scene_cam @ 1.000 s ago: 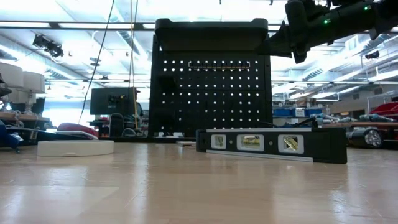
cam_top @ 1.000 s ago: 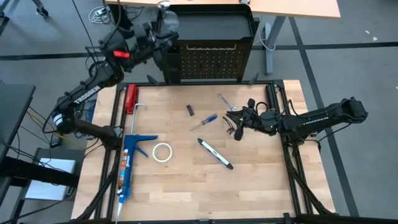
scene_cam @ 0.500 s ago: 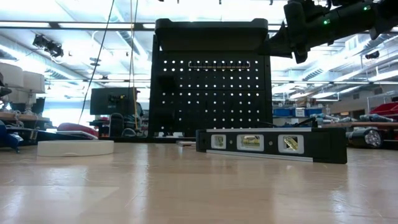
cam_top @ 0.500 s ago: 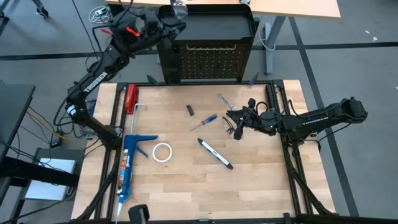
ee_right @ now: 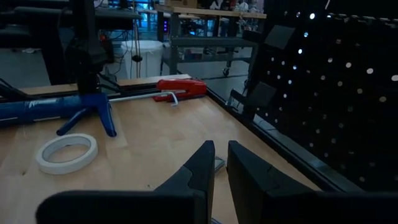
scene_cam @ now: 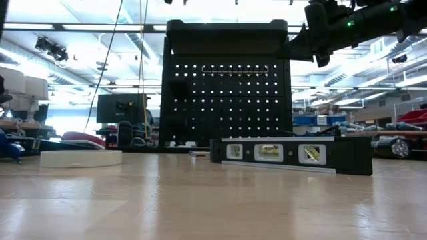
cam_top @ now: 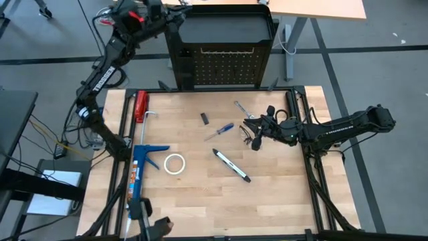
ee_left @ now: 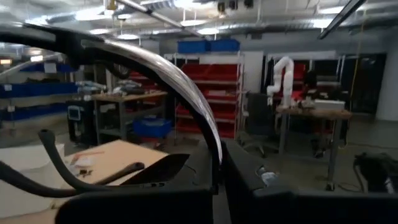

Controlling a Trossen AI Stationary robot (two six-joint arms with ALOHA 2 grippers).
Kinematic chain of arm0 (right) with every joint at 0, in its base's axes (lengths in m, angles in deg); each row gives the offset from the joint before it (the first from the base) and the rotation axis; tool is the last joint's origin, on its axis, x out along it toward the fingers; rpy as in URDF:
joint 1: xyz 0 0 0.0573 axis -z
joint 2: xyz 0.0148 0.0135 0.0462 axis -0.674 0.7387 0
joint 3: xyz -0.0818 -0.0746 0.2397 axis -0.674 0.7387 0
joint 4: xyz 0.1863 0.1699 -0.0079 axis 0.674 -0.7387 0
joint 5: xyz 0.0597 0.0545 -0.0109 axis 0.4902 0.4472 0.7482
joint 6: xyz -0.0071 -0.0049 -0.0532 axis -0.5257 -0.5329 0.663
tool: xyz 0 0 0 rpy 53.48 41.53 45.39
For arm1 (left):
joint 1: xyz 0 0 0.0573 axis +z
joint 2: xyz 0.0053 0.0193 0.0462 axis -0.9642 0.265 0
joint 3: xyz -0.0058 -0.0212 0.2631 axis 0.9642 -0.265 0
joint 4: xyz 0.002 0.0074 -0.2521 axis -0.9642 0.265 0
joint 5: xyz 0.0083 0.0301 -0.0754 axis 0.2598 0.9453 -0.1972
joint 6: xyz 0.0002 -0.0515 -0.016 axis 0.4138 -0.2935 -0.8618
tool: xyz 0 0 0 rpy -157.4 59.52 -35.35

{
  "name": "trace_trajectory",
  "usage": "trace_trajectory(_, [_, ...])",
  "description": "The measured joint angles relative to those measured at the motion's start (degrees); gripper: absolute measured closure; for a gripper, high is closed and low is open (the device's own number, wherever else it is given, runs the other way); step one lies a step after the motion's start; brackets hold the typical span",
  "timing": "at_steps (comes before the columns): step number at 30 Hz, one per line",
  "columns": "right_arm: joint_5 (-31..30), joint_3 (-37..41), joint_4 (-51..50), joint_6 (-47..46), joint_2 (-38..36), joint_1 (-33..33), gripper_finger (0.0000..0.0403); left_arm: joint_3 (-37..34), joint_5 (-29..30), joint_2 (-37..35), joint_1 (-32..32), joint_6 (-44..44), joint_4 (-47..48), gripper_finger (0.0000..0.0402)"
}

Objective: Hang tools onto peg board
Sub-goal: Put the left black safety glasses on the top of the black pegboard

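While my left gripper (ee_left: 217,177) pinches black-framed safety glasses (ee_left: 168,62) with 1 clear curved lens above the peg board (cam_top: 224,63), my right gripper (ee_right: 219,163) stays nearly shut, empty.

The pale wooden worktop (cam_top: 200,194) carries a red-handled tool (cam_top: 140,106), a blue caulking gun (cam_top: 139,175), a white tape roll (cam_top: 175,163), a blue-handled screwdriver (cam_top: 220,130), a silver wrench (cam_top: 242,109), a black-and-white level (cam_top: 231,165) and a small black piece (cam_top: 204,118).

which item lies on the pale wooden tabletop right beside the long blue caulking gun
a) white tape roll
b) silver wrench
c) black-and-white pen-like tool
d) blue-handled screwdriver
a, the white tape roll lies just right of the long blue caulking gun in the high view; the others sit farther off.
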Motion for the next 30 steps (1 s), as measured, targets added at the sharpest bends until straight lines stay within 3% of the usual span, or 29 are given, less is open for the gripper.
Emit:
trace_trajectory(8, [-0.02,0.00,-0.31,0.35,0.00,0.02,0.0350,18.08,-0.72,10.67,2.48,2.14,13.69,0.0391])
trace_trajectory(12, [0.00,0.00,-0.44,0.20,0.02,-0.11,0.0352,17.12,-0.83,11.06,4.75,1.44,12.91,0.0391])
trace_trajectory(30, [-0.02,0.00,0.21,0.29,0.02,0.15,0.0351,17.73,-5.20,11.06,6.02,12.91,33.76,0.0388])
